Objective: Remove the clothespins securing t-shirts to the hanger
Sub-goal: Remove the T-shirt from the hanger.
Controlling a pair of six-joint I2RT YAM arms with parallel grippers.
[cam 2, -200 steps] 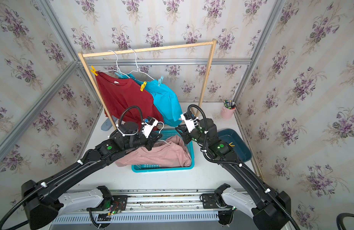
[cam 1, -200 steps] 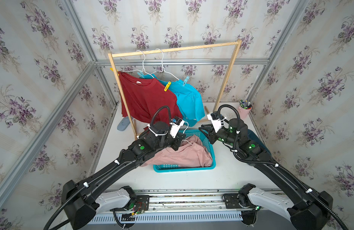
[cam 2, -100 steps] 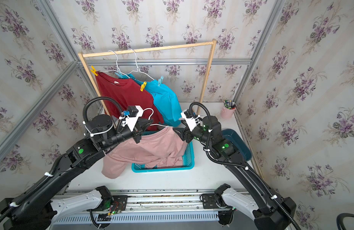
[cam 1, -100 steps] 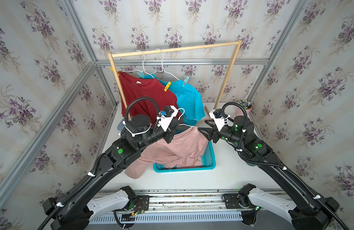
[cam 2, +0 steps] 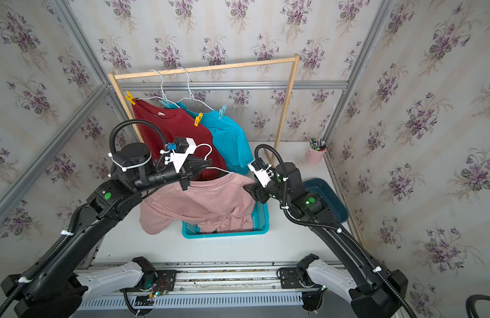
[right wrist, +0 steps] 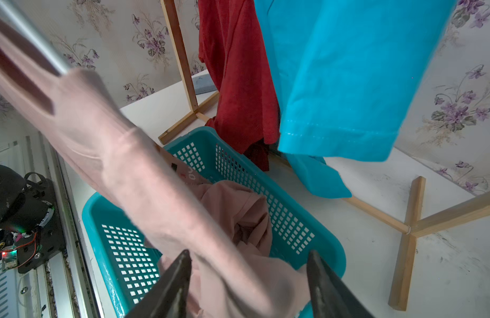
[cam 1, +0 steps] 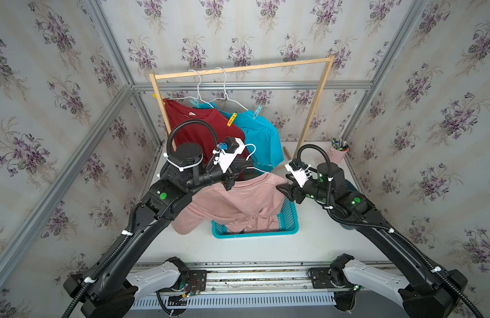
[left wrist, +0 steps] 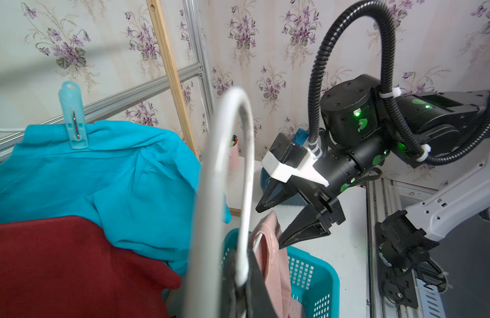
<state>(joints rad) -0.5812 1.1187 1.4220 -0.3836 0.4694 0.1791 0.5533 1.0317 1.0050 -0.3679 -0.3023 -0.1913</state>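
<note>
My left gripper (cam 1: pixel 249 165) is shut on the hook of a white wire hanger (left wrist: pixel 246 165) and holds it up. The pink t-shirt (cam 1: pixel 238 203) hangs from it, its hem trailing into the basket. My right gripper (right wrist: pixel 248 256) is open, its jaws either side of the pink shirt's shoulder (left wrist: pixel 268 220). The dark red t-shirt (cam 1: pixel 199 126) and the turquoise t-shirt (cam 1: pixel 263 135) hang on the rail. A yellow clothespin (cam 1: pixel 232 119) and a light blue clothespin (cam 1: pixel 257 111) clip their near shoulders. Another yellow clothespin (cam 2: pixel 130 97) and another blue clothespin (cam 2: pixel 164 103) sit further along.
A teal basket (cam 1: pixel 290 217) stands on the white table under the pink shirt. The wooden rack (cam 1: pixel 318 102) stands behind it, its feet spreading over the table (right wrist: pixel 409 220). A pink cup of pens (cam 1: pixel 338 151) and a dark teal tray (cam 2: pixel 329 198) are at the right.
My left arm has lifted the hanger and pink shirt up out of the basket. The right gripper has stayed at about the same height and opened around the shirt's shoulder.
</note>
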